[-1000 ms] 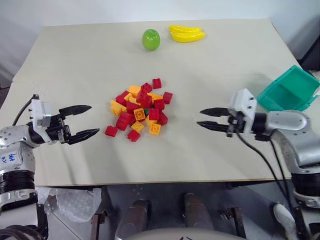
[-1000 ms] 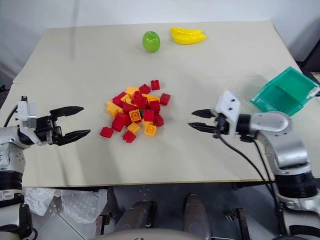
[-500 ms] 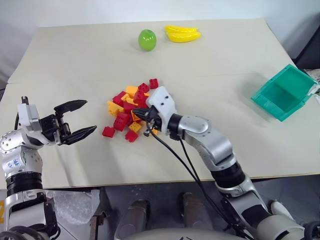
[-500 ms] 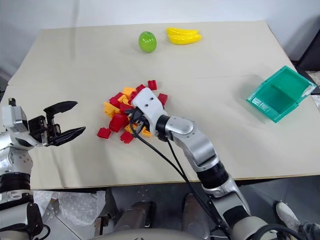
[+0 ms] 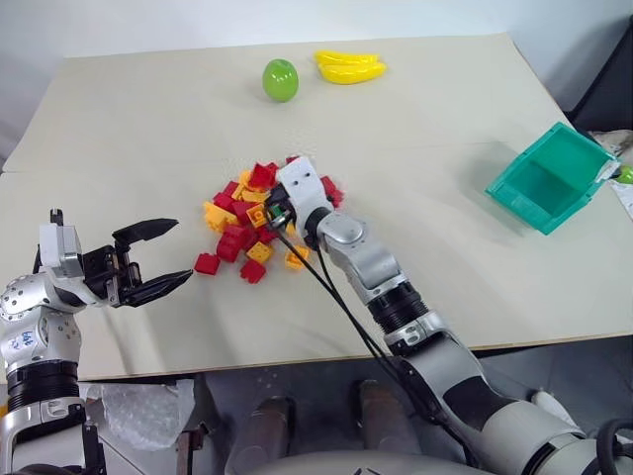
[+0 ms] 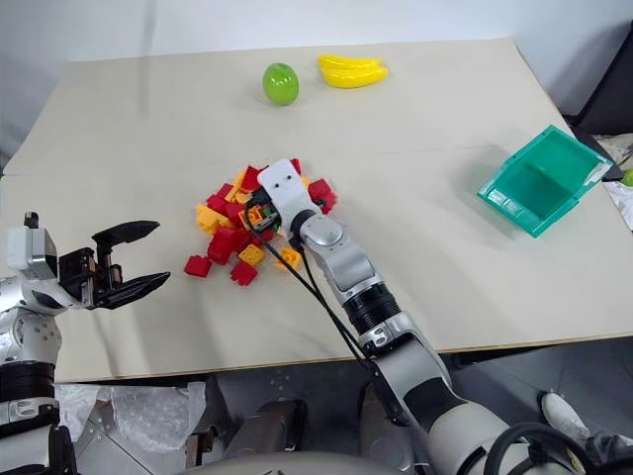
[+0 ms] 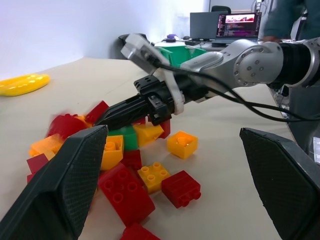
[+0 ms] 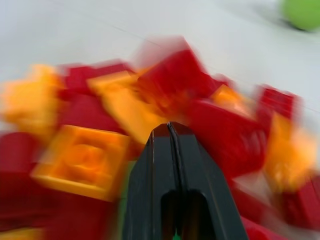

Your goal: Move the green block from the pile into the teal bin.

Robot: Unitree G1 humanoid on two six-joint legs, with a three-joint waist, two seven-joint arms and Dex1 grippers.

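Note:
The pile (image 5: 237, 240) of red and orange bricks lies mid-table. My right gripper (image 5: 269, 213) is shut and its tips are pushed into the pile's right side, among the bricks. In the left wrist view the green block (image 7: 129, 137) sits just under and beside those black fingers (image 7: 125, 109), wedged between orange and red bricks. The right wrist view has the shut fingertips (image 8: 170, 126) against blurred bricks. Nothing is held. My left gripper (image 5: 183, 251) hangs open to the left of the pile, apart from it. The teal bin (image 5: 569, 158) stands tilted at the table's right edge.
A round green fruit (image 5: 281, 80) and yellow bananas (image 5: 349, 67) lie at the far side of the table. A lone red brick (image 5: 206, 263) sits at the pile's left, nearest my left gripper. Bare tabletop separates the pile from the bin.
My right arm has swung left from near the bin into the pile, and its gripper has shut. The left gripper stays open in nearly the same place. The camera has shifted.

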